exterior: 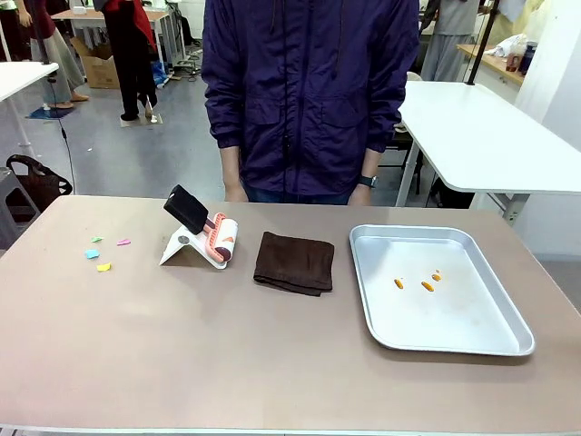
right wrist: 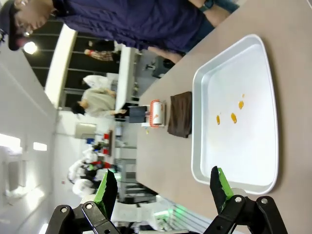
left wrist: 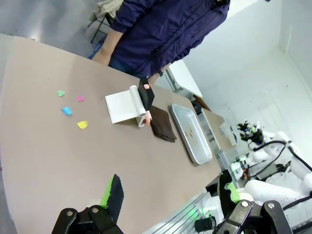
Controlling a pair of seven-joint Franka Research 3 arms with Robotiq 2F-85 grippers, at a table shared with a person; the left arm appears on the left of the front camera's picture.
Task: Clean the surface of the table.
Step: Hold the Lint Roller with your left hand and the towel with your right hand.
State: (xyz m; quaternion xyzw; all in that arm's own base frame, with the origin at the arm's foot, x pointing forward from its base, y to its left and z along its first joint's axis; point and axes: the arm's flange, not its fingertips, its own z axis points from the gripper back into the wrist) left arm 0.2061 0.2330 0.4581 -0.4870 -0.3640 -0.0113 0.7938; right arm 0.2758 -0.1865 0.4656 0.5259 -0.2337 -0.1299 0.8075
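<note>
Our jaws, left and right, hang released and empty over the worktop [exterior: 227, 354], with a tray [exterior: 454, 318] at three o'clock of the brown cloth [exterior: 293, 262].

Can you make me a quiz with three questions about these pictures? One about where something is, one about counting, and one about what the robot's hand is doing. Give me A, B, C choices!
1. Where is the folded dark brown cloth?
A. between the pink-and-white lint roller and the silver rectangular metal tray
B. inside the tray
C. on the floor

2. How many small orange bits lie in the tray?
A. one
B. three
C. six

3. The left gripper is:
A. open and empty
B. shut on the cloth
C. shut on the roller

Answers:
1 A, it lies on the brownish-taupe table between them.
2 B, three show on the tray's floor.
3 A, its green-padded fingers stand wide apart.
</note>
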